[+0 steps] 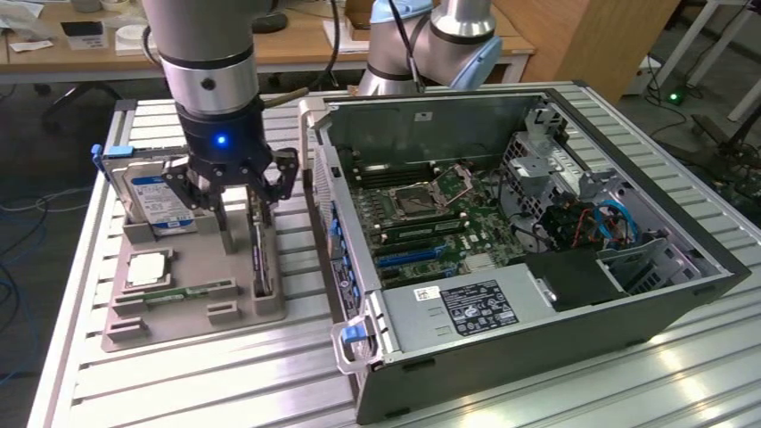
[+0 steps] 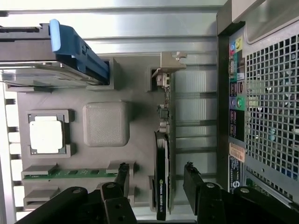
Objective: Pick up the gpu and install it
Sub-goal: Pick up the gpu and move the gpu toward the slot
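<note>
Claw [image 1: 238,207] poised over the grey tray [image 1: 191,312], seen from beside the desk [image 1: 178,383]. Its fingers [image 2: 190,179] are spread wide and pinch nothing. One finger stands on each side of the gpu [image 2: 163,154], with a gap between each finger and the card.

The gpu stands on its long edge in the slot along the side of the tray nearest the computer case [image 1: 618,312]. Its silvery bracket is at the end of the tray that holds the hard drive [image 1: 155,201], and the fingers flank the opposite, black-faced end.

The hard drive, with its blue label, sits in a corner pocket of the tray. The processor [image 1: 145,267] lies flat in a square pocket near the tray's edge farthest from the computer case. The green memory stick [image 1: 178,292] lies in a narrow slot beyond the processor, away from the hard drive.

The computer case lies on its side just beside the tray, lid off, motherboard [image 1: 440,223] exposed. The slatted metal desk carries both tray and case.
</note>
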Motion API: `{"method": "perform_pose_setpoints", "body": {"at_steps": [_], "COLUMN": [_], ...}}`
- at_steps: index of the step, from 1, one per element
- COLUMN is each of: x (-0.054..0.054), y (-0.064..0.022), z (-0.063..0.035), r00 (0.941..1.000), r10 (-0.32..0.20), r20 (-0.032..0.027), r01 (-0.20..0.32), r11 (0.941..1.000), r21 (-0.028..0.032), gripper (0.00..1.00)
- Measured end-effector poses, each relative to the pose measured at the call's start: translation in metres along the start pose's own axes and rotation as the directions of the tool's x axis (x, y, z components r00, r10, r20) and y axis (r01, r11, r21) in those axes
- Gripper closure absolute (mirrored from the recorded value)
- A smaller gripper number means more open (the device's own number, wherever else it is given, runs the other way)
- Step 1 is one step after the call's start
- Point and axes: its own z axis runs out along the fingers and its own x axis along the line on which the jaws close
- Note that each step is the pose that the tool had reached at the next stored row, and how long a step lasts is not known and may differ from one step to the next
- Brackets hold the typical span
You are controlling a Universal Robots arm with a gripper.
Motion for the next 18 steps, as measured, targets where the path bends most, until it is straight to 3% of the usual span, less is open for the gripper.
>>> {"method": "perform_pose_setpoints", "body": {"at_steps": [8, 16, 18], "x": [-0.004, -0.004, -0.005], "y": [0.0016, 0.0003, 0.0002], "z": [0.0093, 0.0154, 0.0166], "r00": [0.9996, 0.9979, 0.9977], "r10": [0.026, 0.064, 0.067], "r20": [0.001, 0.0033, 0.0035], "r01": [-0.026, -0.064, -0.067], "r11": [0.9995, 0.9977, 0.9974], "r21": [0.0149, 0.02, 0.0236], "gripper": [0.41, 0.41, 0.41]}}
